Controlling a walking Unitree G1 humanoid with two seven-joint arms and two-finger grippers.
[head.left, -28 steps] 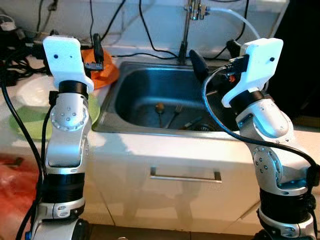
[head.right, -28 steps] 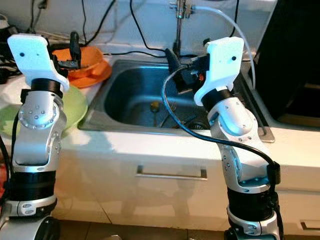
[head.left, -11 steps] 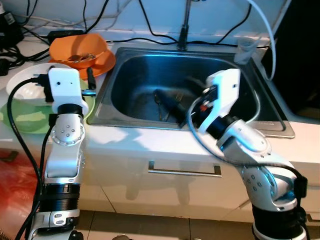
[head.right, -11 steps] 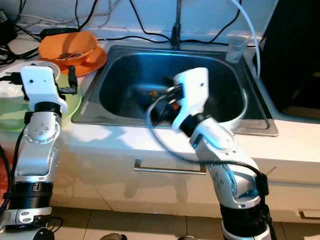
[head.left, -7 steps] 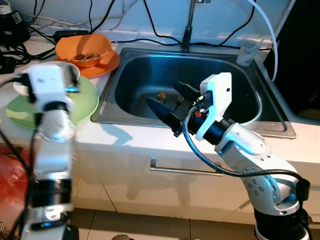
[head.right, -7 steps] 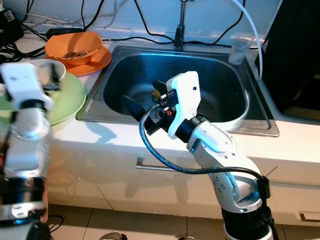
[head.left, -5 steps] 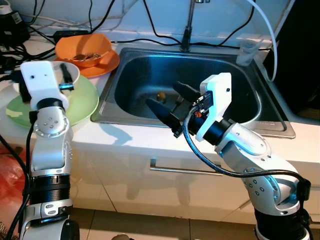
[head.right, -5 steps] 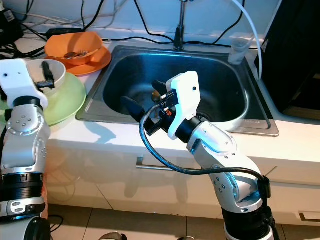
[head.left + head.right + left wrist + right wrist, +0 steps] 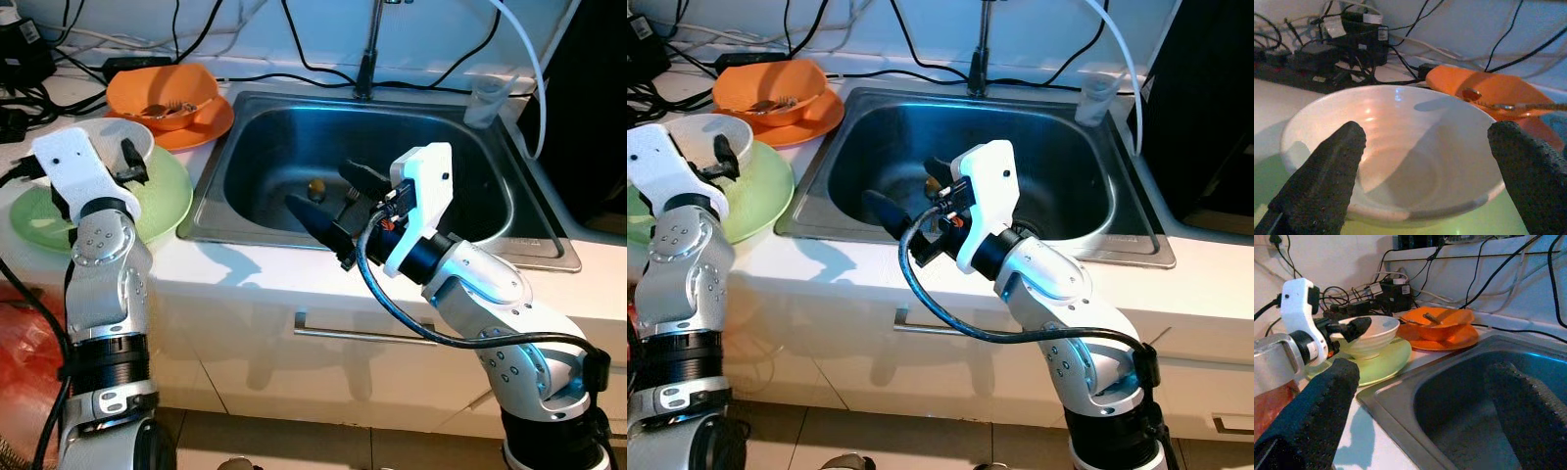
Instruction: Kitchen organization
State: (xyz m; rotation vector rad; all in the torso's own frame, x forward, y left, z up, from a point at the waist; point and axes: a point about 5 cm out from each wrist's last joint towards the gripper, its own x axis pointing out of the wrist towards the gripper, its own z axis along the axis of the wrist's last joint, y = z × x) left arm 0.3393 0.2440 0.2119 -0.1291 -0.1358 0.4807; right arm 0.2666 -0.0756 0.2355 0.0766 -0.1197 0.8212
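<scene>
A white bowl (image 9: 1396, 147) sits on a light green plate (image 9: 168, 192) on the counter left of the sink. My left gripper (image 9: 1426, 131) is open just above the bowl's near rim, one finger toward each side, holding nothing. Behind it an orange bowl (image 9: 162, 92) holding cutlery rests on an orange plate (image 9: 212, 123). My right gripper (image 9: 334, 198) is open and empty, hovering over the front left part of the steel sink (image 9: 460, 157). A small brown item (image 9: 315, 186) and a fork (image 9: 350, 194) lie on the sink bottom.
The faucet (image 9: 370, 44) rises behind the sink, with a clear cup (image 9: 482, 98) on the back right rim. Black cables and power strips (image 9: 1327, 54) crowd the counter's back left. A drawer handle (image 9: 362, 335) runs below the counter edge.
Over the last second my right gripper held still over the sink's front left. My left gripper swung left to the white bowl and tilted over it.
</scene>
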